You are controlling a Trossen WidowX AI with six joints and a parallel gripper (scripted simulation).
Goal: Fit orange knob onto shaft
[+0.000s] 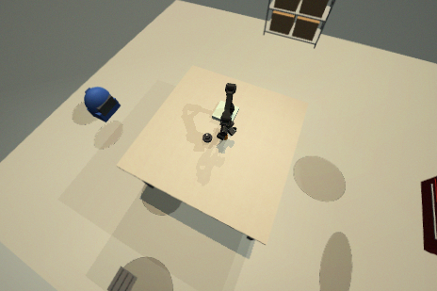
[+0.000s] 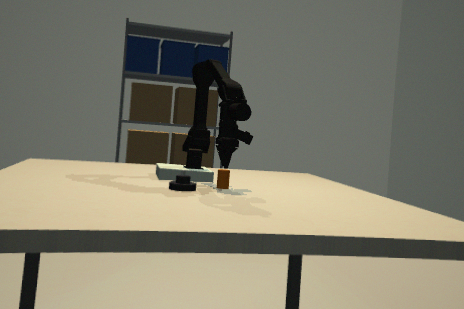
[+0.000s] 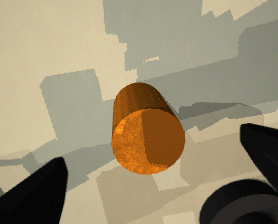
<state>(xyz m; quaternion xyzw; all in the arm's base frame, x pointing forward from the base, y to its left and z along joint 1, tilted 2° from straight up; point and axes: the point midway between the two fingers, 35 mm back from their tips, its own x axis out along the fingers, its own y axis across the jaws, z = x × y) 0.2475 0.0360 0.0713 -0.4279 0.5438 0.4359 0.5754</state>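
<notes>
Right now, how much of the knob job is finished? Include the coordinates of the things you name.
Nothing is fitted yet: the orange knob [image 1: 226, 137] [image 2: 223, 179] [image 3: 146, 142] stands beside the round pedestal [image 1: 207, 137] [image 2: 182, 185] [image 3: 240, 202]. The open gripper [image 1: 227, 134] [image 2: 224, 167] [image 3: 153, 148] is above the knob. Gripping, lining up, pushing down and letting go remain.

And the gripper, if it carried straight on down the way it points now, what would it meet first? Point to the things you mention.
Probably the orange knob [image 1: 226, 137] [image 2: 223, 179] [image 3: 148, 141]: the open gripper [image 1: 227, 134] [image 2: 225, 168] [image 3: 153, 148] points down at it. How much height remains is unclear.

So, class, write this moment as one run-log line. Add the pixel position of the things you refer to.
pincer [image 1: 227, 132] [image 2: 225, 168] [image 3: 153, 148]: open, above knob | knob [image 1: 226, 137] [image 2: 223, 179] [image 3: 148, 141]: upright on table [image 1: 264, 176] [image 2: 300, 217], ungripped | pedestal [image 1: 207, 137] [image 2: 182, 185] [image 3: 240, 202]: beside knob, unfitted
</notes>
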